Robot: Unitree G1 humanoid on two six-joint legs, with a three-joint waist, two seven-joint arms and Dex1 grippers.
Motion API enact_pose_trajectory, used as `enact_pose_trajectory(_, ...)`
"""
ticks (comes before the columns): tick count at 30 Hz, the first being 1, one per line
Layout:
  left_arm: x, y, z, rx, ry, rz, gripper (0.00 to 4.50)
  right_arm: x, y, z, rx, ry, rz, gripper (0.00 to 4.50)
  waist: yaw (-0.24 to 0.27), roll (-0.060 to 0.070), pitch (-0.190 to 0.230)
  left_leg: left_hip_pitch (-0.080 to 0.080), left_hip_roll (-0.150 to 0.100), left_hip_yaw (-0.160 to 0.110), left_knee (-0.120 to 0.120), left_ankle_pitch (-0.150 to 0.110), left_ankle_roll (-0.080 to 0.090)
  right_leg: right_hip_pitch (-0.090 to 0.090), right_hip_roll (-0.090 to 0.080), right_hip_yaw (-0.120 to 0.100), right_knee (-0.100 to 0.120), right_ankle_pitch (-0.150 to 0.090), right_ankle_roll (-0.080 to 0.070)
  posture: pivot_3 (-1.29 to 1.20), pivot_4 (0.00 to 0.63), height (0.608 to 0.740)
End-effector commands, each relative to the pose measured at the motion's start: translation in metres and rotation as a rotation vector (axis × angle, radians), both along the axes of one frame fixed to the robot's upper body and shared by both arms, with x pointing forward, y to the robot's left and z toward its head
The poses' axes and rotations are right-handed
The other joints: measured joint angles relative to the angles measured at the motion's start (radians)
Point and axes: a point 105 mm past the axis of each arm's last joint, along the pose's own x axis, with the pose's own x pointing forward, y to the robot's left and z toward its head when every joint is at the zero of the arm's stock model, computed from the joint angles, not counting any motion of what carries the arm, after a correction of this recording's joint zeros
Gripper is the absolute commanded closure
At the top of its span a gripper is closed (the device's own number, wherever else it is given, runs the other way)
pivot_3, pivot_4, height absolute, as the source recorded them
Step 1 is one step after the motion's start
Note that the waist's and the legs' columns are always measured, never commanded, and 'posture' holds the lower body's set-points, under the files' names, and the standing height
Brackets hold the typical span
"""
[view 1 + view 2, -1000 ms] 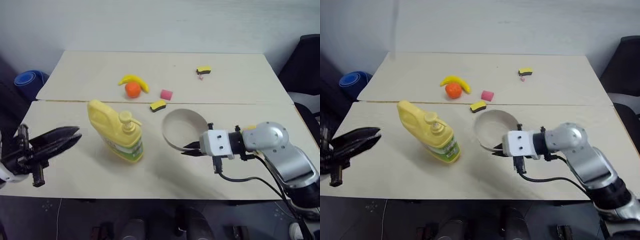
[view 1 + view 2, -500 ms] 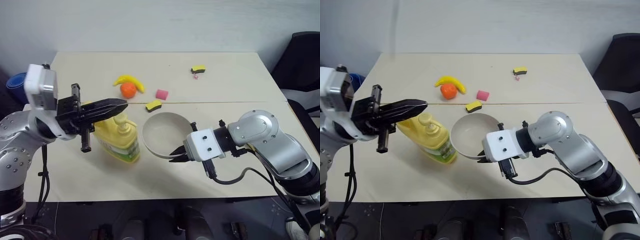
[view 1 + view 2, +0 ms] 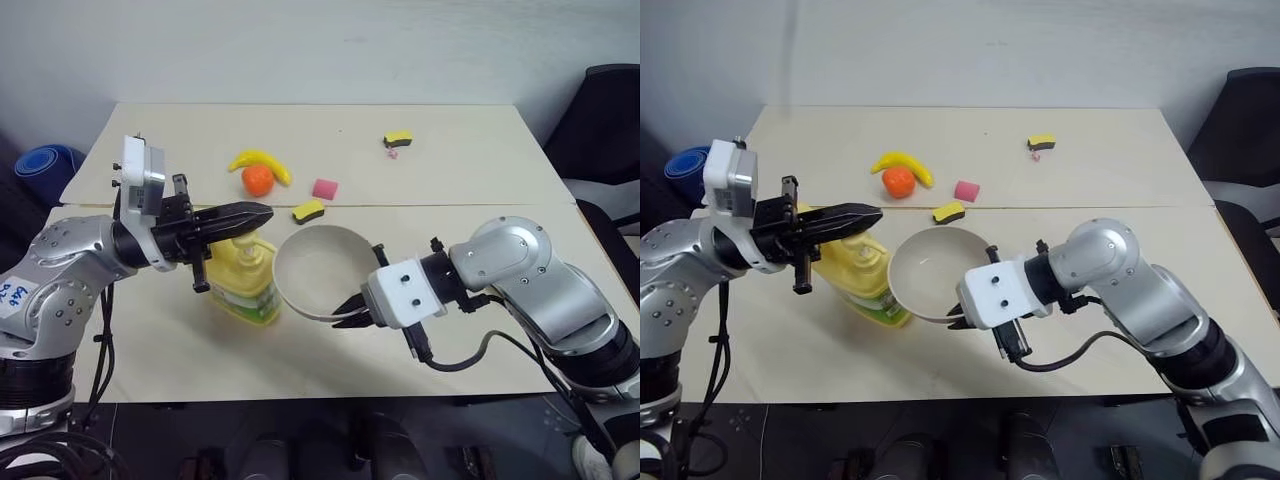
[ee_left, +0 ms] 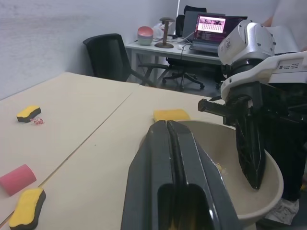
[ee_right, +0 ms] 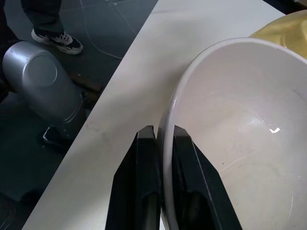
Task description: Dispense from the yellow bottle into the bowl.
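Observation:
The yellow bottle (image 3: 243,283) stands upright on the near table, its pump partly hidden behind my left gripper (image 3: 266,213). That gripper is shut and empty, lying level with its tips just above the pump. The beige bowl (image 3: 312,262) is lifted and tilted, right beside the bottle on its right. My right gripper (image 3: 346,314) is shut on the bowl's near rim; the right wrist view shows its fingers (image 5: 144,158) pinching the rim of the bowl (image 5: 240,139), with the yellow bottle (image 5: 288,26) just beyond. The bowl looks empty.
Behind the table seam lie a banana (image 3: 262,160), an orange (image 3: 257,180), and a pink block (image 3: 323,188), with a yellow-black sponge (image 3: 309,210) at the seam; another sponge (image 3: 397,138) sits farther back. A black chair (image 3: 605,110) stands right, a blue roll (image 3: 40,160) left.
My left arm swung in from the left edge; its gripper now hovers over the bottle's pump. The right gripper carried the bowl left, up against the bottle.

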Motion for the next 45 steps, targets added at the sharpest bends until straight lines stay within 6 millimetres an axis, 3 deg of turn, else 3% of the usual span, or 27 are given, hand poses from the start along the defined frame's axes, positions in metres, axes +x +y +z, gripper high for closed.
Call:
enact_pose_trajectory(1,-0.001,-0.002,-0.009,0.079,0.000,0.004,4.47,-0.005,0.005,0.011,0.029,-0.023,0.037,4.50,0.000,0.000,0.000,0.000,0.000,0.000,0.000,0.000,0.000,0.000,-0.001,0.000,0.000,0.000,0.000,0.00,0.150,0.740)
enact_pose_trajectory(11,0.003,0.001,-0.047,0.208,0.090,0.061,4.47,-0.005,0.008,0.016,0.035,-0.016,0.038,4.50,-0.001,0.002,-0.001,0.003,0.000,0.000,0.000,0.000,0.000,0.002,-0.003,0.000,0.002,0.000,0.000,0.00,0.150,0.740)
enact_pose_trajectory(18,0.006,0.005,-0.056,0.206,0.116,0.085,4.47,-0.005,0.009,0.016,0.013,-0.009,0.065,4.50,-0.001,0.004,-0.005,0.005,0.000,0.000,0.000,0.000,0.000,0.002,-0.004,0.001,0.004,-0.001,-0.001,0.00,0.150,0.740)
enact_pose_trajectory(27,0.008,0.011,-0.083,0.246,0.177,0.135,4.47,0.000,0.012,0.016,0.046,0.001,0.048,4.50,-0.002,0.009,-0.011,0.007,0.000,0.000,0.000,0.000,-0.001,0.003,-0.004,0.001,0.005,-0.001,-0.002,0.00,0.150,0.740)
enact_pose_trajectory(29,0.008,0.007,-0.078,0.194,0.164,0.124,4.47,0.001,0.012,0.015,0.048,0.005,0.046,4.50,-0.002,0.012,-0.014,0.007,0.000,0.000,0.000,0.000,-0.001,0.003,-0.004,0.001,0.005,-0.001,-0.002,0.00,0.150,0.740)
enact_pose_trajectory(32,0.008,0.001,-0.055,0.066,0.118,0.107,4.47,0.002,0.011,0.014,0.048,0.012,0.034,4.50,-0.001,0.013,-0.014,0.007,-0.001,0.000,0.000,0.000,-0.001,0.003,-0.004,0.001,0.005,-0.001,-0.002,0.00,0.150,0.740)
enact_pose_trajectory(36,0.002,0.010,-0.026,-0.011,0.013,0.078,4.47,0.012,0.000,0.008,0.052,0.011,-0.044,4.50,0.001,0.011,-0.014,0.006,-0.001,0.000,0.000,0.000,0.000,0.003,-0.005,0.000,0.005,-0.001,-0.002,0.00,0.150,0.740)
enact_pose_trajectory(40,-0.005,0.045,0.004,-0.039,-0.113,0.132,4.47,0.043,-0.041,-0.018,0.034,0.007,-0.225,4.50,0.000,0.004,-0.010,0.002,-0.001,-0.001,0.000,0.000,0.000,0.001,-0.005,-0.001,0.003,-0.001,-0.002,0.00,0.150,0.740)
enact_pose_trajectory(45,-0.013,0.090,0.002,0.035,-0.139,0.281,4.47,0.078,-0.072,-0.064,0.059,0.023,-0.354,4.50,-0.010,0.001,-0.007,0.000,-0.001,0.002,0.000,0.000,0.000,-0.002,-0.003,-0.001,0.003,-0.001,-0.002,0.00,0.150,0.740)
